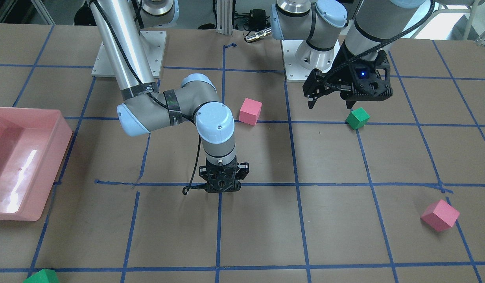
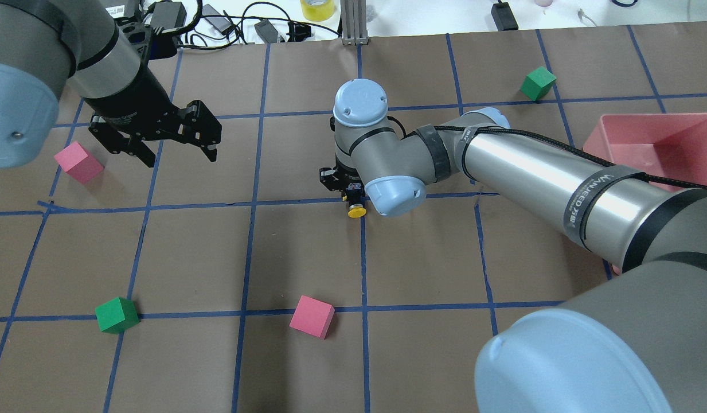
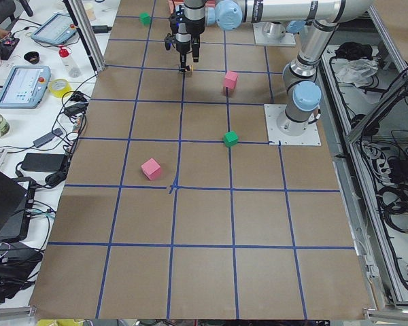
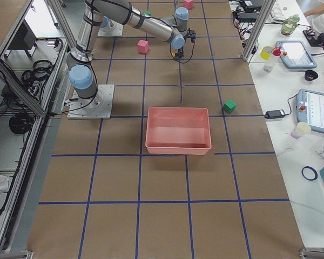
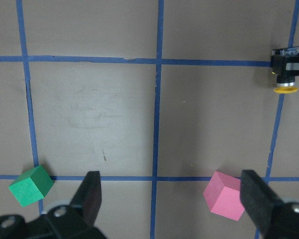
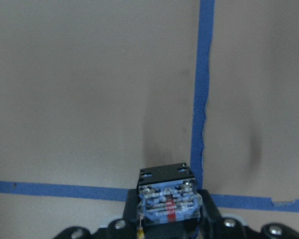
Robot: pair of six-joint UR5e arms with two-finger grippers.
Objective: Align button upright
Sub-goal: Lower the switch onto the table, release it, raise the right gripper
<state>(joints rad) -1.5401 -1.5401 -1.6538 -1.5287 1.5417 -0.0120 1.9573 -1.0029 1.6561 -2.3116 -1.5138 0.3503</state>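
The button (image 2: 357,210) has a yellow cap, a black body and a grey-blue base (image 6: 167,199). It lies sideways between the fingers of my right gripper (image 2: 348,192), which is opening around it near the table's middle, low over the paper. The cap points toward the robot's side. The left wrist view shows it at the far right (image 5: 285,84). In the front-facing view the right gripper (image 1: 222,188) points straight down and hides the button. My left gripper (image 2: 172,150) is open and empty, hovering above the table to the left (image 1: 329,103).
Pink cubes (image 2: 78,162) (image 2: 312,316) and green cubes (image 2: 117,315) (image 2: 538,82) lie scattered on the brown paper with its blue tape grid. A pink bin (image 2: 651,123) stands at the right edge. Cables and tools lie beyond the far edge.
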